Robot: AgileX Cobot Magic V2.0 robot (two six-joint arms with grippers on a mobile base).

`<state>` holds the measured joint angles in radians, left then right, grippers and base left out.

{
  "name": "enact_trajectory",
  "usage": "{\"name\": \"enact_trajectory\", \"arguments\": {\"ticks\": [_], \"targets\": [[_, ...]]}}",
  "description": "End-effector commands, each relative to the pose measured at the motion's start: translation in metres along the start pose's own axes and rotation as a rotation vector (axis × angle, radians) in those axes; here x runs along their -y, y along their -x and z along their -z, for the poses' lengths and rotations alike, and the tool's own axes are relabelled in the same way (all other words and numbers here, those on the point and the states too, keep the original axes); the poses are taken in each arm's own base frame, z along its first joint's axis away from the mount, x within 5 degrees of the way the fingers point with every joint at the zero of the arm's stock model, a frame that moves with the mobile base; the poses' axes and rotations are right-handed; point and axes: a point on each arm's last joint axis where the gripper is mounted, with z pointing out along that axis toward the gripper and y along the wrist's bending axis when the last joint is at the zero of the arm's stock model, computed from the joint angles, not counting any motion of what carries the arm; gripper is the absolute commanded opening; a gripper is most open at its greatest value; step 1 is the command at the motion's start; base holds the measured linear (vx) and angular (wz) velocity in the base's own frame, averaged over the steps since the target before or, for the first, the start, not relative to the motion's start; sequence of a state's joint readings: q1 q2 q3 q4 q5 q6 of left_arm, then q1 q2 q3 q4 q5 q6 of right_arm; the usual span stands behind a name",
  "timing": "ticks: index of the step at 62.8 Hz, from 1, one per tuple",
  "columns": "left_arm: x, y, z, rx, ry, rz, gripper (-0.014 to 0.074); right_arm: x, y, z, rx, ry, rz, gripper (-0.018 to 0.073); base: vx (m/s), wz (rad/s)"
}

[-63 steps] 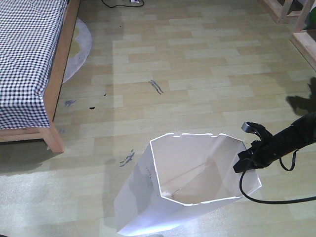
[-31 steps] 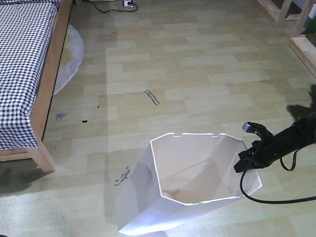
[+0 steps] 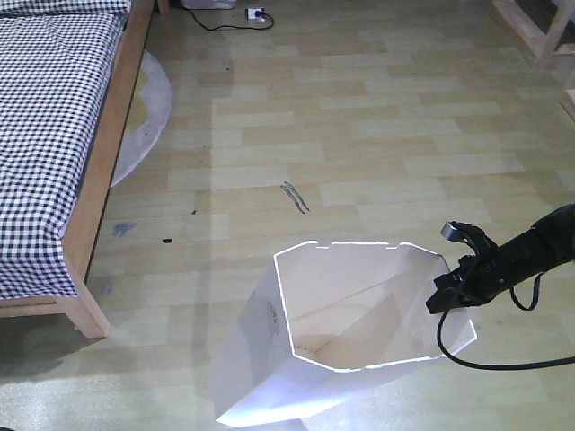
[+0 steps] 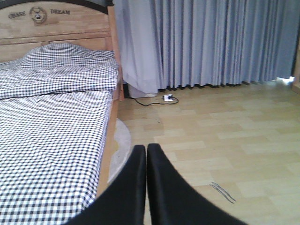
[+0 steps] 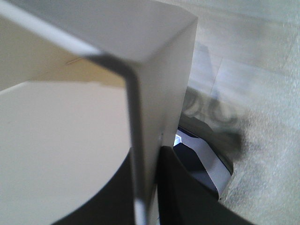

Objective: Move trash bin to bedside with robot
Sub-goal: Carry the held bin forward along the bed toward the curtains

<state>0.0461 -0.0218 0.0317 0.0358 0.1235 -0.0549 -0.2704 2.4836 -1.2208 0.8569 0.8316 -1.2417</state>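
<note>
Headboard is carved wood; right gripper clamps trash bin.

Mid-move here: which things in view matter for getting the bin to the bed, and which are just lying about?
Job: bin; right pincer, clamped on its rim; bed, at left.

Lying about: rug by the bed; power strip near the curtains; floor scuffs; left pincer, shut and empty.

Trash bin right of bed, end effector on right rim
</note>
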Motion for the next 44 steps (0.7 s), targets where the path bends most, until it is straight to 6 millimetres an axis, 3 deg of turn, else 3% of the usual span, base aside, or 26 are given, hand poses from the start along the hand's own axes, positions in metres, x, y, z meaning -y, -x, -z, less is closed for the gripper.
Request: {"name": "enact_trajectory", "arguments": {"ticks": [1,44], "targets": [[0.0005,0.015,0.0022,0.102,-0.005,0.006,-0.0006,-0.0318,0.0143,0.0289,0.057,0.203,0.007,-0.0004,0.25,0.19],[0.0005,0.015,0.0022,0.102,-0.005,0.006,-0.0006,-0.0318,0.0143,0.0289,0.057,0.203,0.007,-0.0004,0.23,0.17]]}}
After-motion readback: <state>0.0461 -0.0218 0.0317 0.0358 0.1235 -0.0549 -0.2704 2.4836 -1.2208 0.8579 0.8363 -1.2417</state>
